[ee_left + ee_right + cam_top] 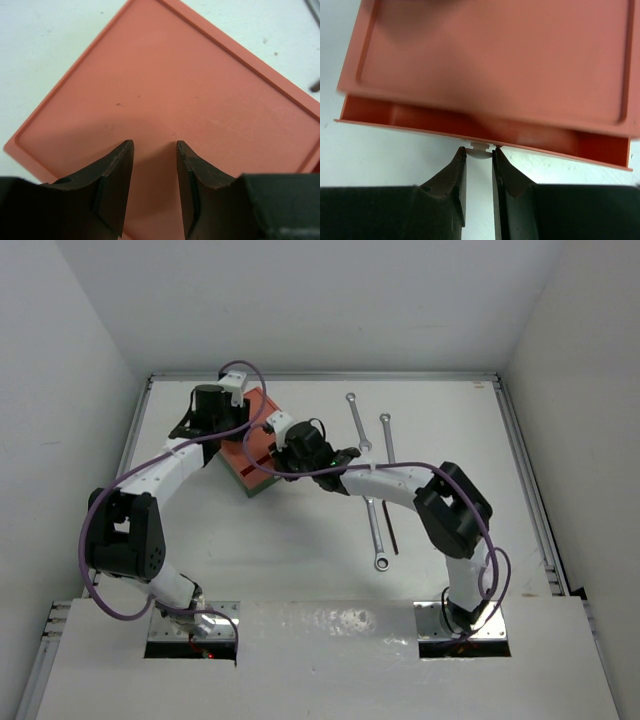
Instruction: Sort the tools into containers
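Observation:
The containers are one small box: an orange-red top [250, 440] and upper drawer [410, 116], with the dark green lower drawer [254, 486] showing beneath. The orange-red drawer stands pulled out a little. My right gripper [479, 152] is shut on its white knob [481, 149], at the box's front [278, 454]. My left gripper [155, 145] hovers over the box's lid [165, 85], its jaws apart and empty. Two silver wrenches [357, 420] [386, 440] lie beyond the right arm. A third wrench [376, 536] and a dark hex key [392, 530] lie nearer.
White walls close in the table on the left, back and right. A raised rail [528, 480] runs along the right edge. The right arm's forearm [400, 485] crosses over the nearer tools. Purple cables [245, 375] loop above the box.

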You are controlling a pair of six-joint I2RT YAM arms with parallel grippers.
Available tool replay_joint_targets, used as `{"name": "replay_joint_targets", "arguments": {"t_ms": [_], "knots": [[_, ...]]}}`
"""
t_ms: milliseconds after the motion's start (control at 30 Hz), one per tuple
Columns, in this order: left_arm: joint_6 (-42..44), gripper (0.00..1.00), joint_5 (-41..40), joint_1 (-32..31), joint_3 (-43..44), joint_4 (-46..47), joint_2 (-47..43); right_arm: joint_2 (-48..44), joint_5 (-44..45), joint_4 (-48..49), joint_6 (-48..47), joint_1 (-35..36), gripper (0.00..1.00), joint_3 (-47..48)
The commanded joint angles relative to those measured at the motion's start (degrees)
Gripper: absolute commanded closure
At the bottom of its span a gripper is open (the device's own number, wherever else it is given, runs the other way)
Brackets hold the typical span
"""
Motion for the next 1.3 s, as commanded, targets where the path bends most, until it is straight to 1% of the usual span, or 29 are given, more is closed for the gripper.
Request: {"name": "replay_joint_targets", "arguments": {"t_ms": [0,133,267,433,533,567,600,633,667,700,733,800,833,900,933,967,1000,1033,1067,1100,1133,1167,1200,1267], "knots": [[-2.09,0.63,-6.26,-0.34,-0.31,-0.89,0.46,-6.36,-3.31,1.66,-2.28,0.2,1.0,-4.26],[-3.5,0.62,-8.3,-0.34,0.22,-1.33,1.43,-10.15,-4.27,1.05,-4.92,0.2,1.0,-9.96],[-3.94,0.63,-8.65,-0.34,0.57,-1.24,1.87,-13.49,-7.6,-0.27,-5.19,0.29,1.0,-14.1],[-3.5,0.62,-8.74,-0.34,0.92,-1.07,2.31,-18.32,-8.4,-0.02,-6.86,1.43,1.0,-21.83],[-3.58,0.63,-8.39,-0.34,1.18,-1.07,2.66,-19.73,-9.81,0.34,-6.86,1.7,1.0,-23.95],[-3.59,0.63,-8.13,-0.34,1.27,-1.15,2.66,-19.99,-9.99,0.25,-6.77,1.7,0.9,-23.87],[-3.59,0.62,-7.95,-0.34,1.36,-1.15,2.75,-20.17,-10.25,-0.88,-7.12,1.7,0.74,-23.09],[-3.59,0.63,-7.86,-0.34,1.45,-1.24,2.75,-20.43,-10.43,-1.85,-7.3,1.7,0.66,-22.56],[-3.67,0.63,-7.69,-0.34,1.8,-1.33,2.83,-20.78,-10.51,-2.73,-7.3,1.7,0.59,-22.03],[-3.67,0.63,-7.6,-0.34,1.89,-1.59,2.84,-21.4,-11.39,-4.65,-8.17,1.7,0.55,-21.5],[-3.67,0.63,-7.42,-0.34,2.24,-1.77,2.84,-23.66,-11.65,-6.06,-8.52,1.78,0.53,-21.32],[-3.32,0.63,-6.81,-0.34,2.41,-2.21,2.57,-27.45,-10.96,-7.3,-9.31,1.7,0.47,-23.5],[-3.15,0.62,-6.2,-0.34,2.68,-2.38,2.4,-32.17,-9.13,-7.31,-9.49,1.7,0.4,-24.74],[-3.06,0.62,-5.58,-0.34,3.03,-2.56,2.13,-36.59,-3.17,-7.13,-9.49,-0.13,0.34,-28.42],[-3.06,0.61,-5.31,-0.34,3.47,-2.73,1.96,-38.09,-3.22,-7.65,-9.06,-1.98,0.34,-29.14],[-3.15,0.61,-4.7,-0.43,3.73,-3.17,1.87,-39.23,-4.18,-8.88,-6.88,-4.61,0.4,-29.23],[-3.06,0.61,-4.35,-0.35,4.08,-3.43,1.87,-38.9,-6.97,-11.76,-5.9,-7.42,0.44,-28.53],[-2.97,0.6,-3.91,-0.34,4.95,-3.7,1.87,-38.2,-11.09,-13.44,-5.37,-12.75,0.49,-27.92],[-2.97,0.6,-3.73,-0.43,5.49,-4.05,1.87,-35.67,-11.3,-15.2,-5.28,-14.72,0.57,-26.87],[-2.88,0.59,-3.73,-0.35,5.84,-4.57,1.96,-33.99,-10.78,-19.22,-6.23,-17.0,0.61,-24.07],[-2.53,0.58,-3.73,-0.34,6.63,-5.02,1.96,-32.14,-9.3,-21.35,-6.85,-17.98,0.63,-22.31],[-2.44,0.58,-3.73,-0.43,6.81,-5.11,1.78,-30.21,-8.33,-22.94,-7.12,-18.95,0.62,-20.81],[-2.27,0.58,-3.9,-0.43,6.98,-5.37,1.69,-26.28,-7.45,-24.08,-7.47,-20.52,0.62,-18.53],[-1.48,0.57,-3.64,-0.43,6.99,-5.55,0.99,-22.48,-5.78,-23.83,-8.08,-22.11,0.59,-17.02]]}}
